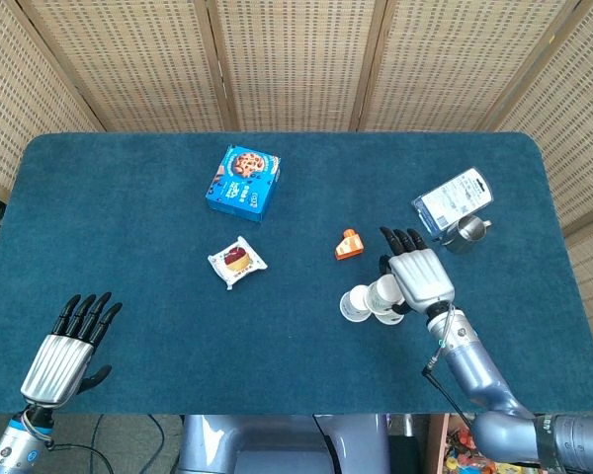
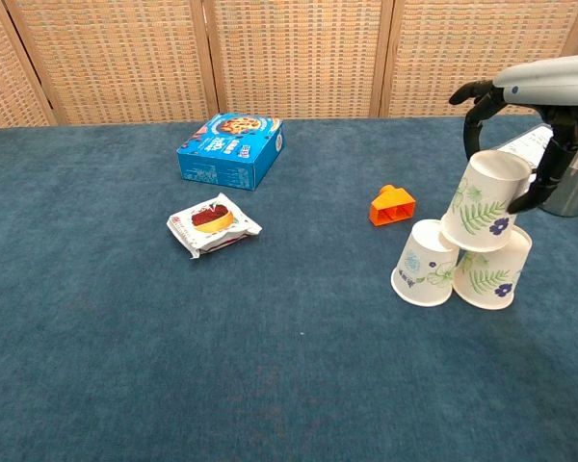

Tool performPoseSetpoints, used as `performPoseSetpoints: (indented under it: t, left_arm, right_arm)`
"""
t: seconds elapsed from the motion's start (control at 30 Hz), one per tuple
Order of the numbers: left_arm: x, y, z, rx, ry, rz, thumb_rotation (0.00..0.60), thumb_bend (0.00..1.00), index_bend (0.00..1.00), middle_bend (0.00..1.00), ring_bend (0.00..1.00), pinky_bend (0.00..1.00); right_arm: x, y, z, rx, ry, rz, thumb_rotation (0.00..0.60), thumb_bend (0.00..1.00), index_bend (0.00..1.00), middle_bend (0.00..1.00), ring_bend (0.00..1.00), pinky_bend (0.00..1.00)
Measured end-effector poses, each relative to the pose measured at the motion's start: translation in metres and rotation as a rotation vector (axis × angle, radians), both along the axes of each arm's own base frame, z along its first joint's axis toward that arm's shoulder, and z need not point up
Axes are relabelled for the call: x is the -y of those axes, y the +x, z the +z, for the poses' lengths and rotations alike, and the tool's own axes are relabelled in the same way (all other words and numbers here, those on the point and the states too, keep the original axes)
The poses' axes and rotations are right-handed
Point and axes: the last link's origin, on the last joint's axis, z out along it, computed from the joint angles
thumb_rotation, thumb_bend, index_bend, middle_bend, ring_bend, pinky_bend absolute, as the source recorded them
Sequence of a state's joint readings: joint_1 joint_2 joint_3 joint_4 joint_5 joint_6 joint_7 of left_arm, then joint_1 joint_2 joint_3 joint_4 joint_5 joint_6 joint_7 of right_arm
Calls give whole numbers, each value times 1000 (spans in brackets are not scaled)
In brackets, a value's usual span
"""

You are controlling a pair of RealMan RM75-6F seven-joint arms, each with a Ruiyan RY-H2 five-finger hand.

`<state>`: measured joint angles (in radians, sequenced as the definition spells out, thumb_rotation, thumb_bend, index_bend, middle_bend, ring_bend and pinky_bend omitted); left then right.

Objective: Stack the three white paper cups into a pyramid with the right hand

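Head view: the right hand [image 1: 416, 278] sits palm-down over the cup cluster near the table's [image 1: 128, 247] right-centre, fingers pointing away from the robot. Under and just left of it a held cup [image 1: 385, 293] pokes out, w/ a second cup [image 1: 357, 304] beside it further left; the third cup is hidden under the hand here. An orange wedge [image 1: 348, 245] lies just beyond the cups, and a clear blister pack [image 1: 453, 200] w/ a small metal cup [image 1: 470, 229] beside it sits off toward the right edge. Left hand [image 1: 67, 350] is at the near-left corner, fingers spread apart, holding nothing, well apart from everything.

Chest view: clearer. Two cups stand upside down side by side, touching — the left base cup [image 2: 427, 262] w/ blue print, the right base cup [image 2: 492, 268] w/ green leaves. The top cup [image 2: 484, 201] is tilted, leaning right, resting over the seam between the two. The right hand [image 2: 520, 115] comes from above-right, dark fingers [image 2: 476, 108] on the top cup's far-left side and thumb on its right side, so it's clamped around that cup. Blue cookie box [image 2: 230, 149] and a wrapped pastry [image 2: 213, 224] lie well to the left, away from the stack.
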<state>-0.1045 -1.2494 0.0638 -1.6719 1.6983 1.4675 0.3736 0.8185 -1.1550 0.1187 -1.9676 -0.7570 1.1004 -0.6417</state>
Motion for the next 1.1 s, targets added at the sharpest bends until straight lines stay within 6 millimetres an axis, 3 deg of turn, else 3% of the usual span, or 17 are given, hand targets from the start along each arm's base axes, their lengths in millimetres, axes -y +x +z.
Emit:
performPoseSetpoints:
  t: [0.17,0.7,1.1]
  left_arm:
    - [1,1,0,-1,-1,-4,600,199,0,0,0,0]
    - [0,0,1,1,3,0,600,198,0,0,0,0]
    - [1,0,4,7,14,0,600,198,0,0,0,0]
  right_arm:
    - [4,-4,-3,-8,-8,-4,600,59,472,0,0,0]
    - [1,-14,-3,-46,10,-30,600,59,191,0,0,0]
    - [-9,-6,41,-134,-82,-11,600,59,140,0,0,0]
